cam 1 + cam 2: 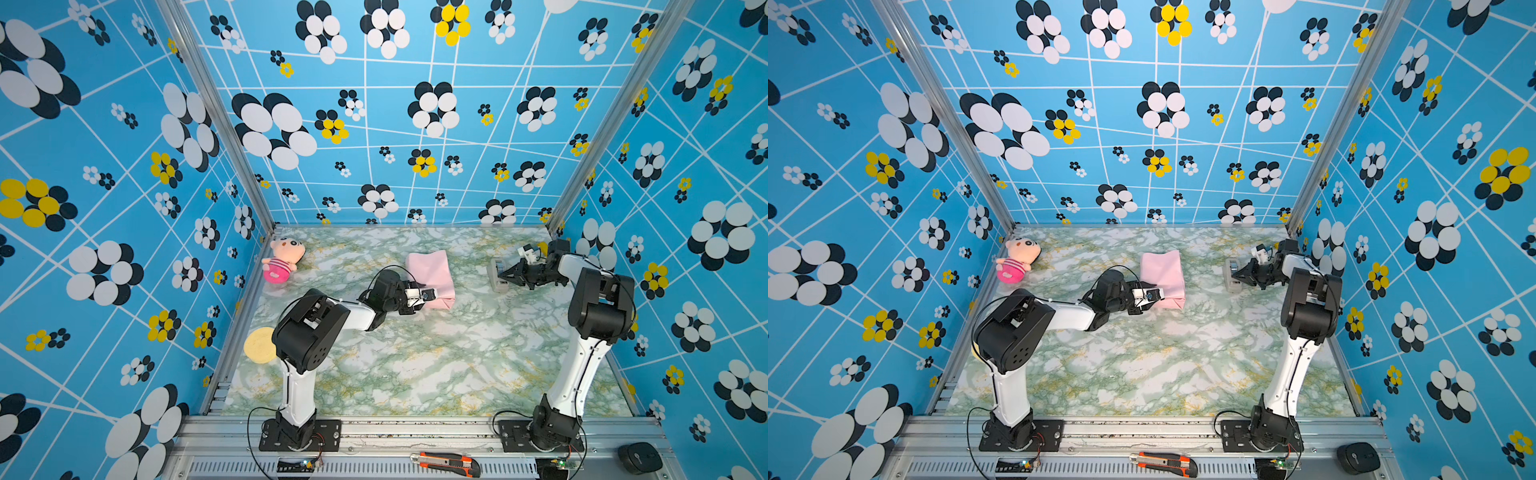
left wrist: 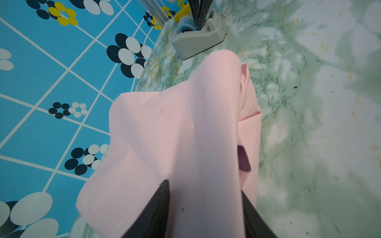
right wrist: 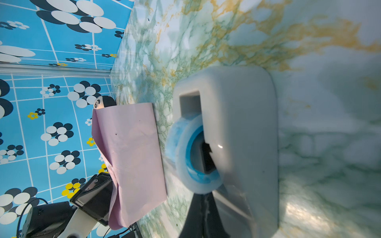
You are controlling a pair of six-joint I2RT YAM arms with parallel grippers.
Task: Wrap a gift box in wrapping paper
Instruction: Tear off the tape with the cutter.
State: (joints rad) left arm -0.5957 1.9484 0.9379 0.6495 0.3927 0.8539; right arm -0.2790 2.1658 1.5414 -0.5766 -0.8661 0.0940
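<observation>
1. Left jaws: clamped across the wrapping paper (image 2: 185,134). In the left wrist view my two dark fingers (image 2: 156,208) stand one on each side of the bundle, and the paper fills the gap between them.

2. Right jaws: together. In the right wrist view they sit at the tape dispenser (image 3: 237,144), just beside its blue-cored tape roll (image 3: 181,156). I cannot tell whether tape is pinched between them.

3. Wrapping paper: folded into a boxy bundle, pale pink face outward, creased. It rests on the counter (image 1: 415,365), near the middle and toward the back wall. One end is open and loosely folded.

4. Gift box: hidden under the paper. A dark patch (image 2: 243,158) shows in a gap between the folds; I cannot tell whether it is the box.

5. Tape dispenser: grey, standing on the counter to the right of the bundle and apart from it, near the back right corner.

6. Left arm: reaches in from the front left, with the wrist just beside the near end of the bundle. Right arm: stands up from the front right and bends in toward the dispenser.

7. Other items: a pink-striped plush doll (image 1: 282,259) lies in the back left corner. A yellow disc (image 1: 257,345) lies at the left edge, partly behind my left arm. An orange utility knife (image 1: 446,463) and a black puck (image 1: 639,457) lie on the front rail.
</observation>
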